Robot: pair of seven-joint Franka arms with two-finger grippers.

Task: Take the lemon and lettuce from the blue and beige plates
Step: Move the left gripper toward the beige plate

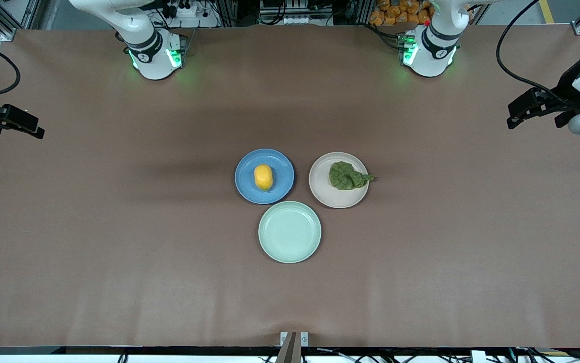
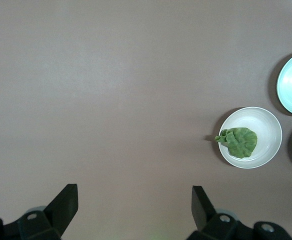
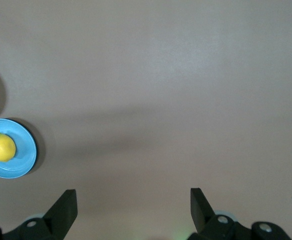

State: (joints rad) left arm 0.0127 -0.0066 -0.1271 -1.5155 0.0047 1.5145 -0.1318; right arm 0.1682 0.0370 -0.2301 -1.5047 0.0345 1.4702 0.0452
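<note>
Mint plate (image 1: 289, 232): nearest the front camera, empty, just beside the two task plates; no part in the task.
Blue plate (image 1: 264, 176): mid-bench, toward the right arm's end, close beside the beige plate but apart from it.
Lemon (image 1: 263, 177): lies on the blue plate, near its centre, untouched.
Beige plate (image 1: 339, 180): mid-bench, toward the left arm's end.
Lettuce (image 1: 346, 176): rests on the beige plate, its pointed tail reaching over the rim toward the left arm's end.
Right hand (image 1: 7, 121): hangs over bare bench at the right arm's end, well apart from the plates; in the right wrist view its fingers (image 3: 65, 207) stand wide and released, nothing between them.
Left hand (image 1: 534, 107): hangs over bare bench at the left arm's end, likewise well apart; in the left wrist view its fingers (image 2: 65, 205) are spread and empty.
Bench (image 1: 118, 227): brown, bare apart from the three plates.
Step in hand: judged the outset; neither item is yet approached or lifted.
Next move: each arm most likely needs to travel inward to its nearer plate, right to the lemon and left to the lettuce, centre its spread fingers over the item, then descend without striking the rim.
</note>
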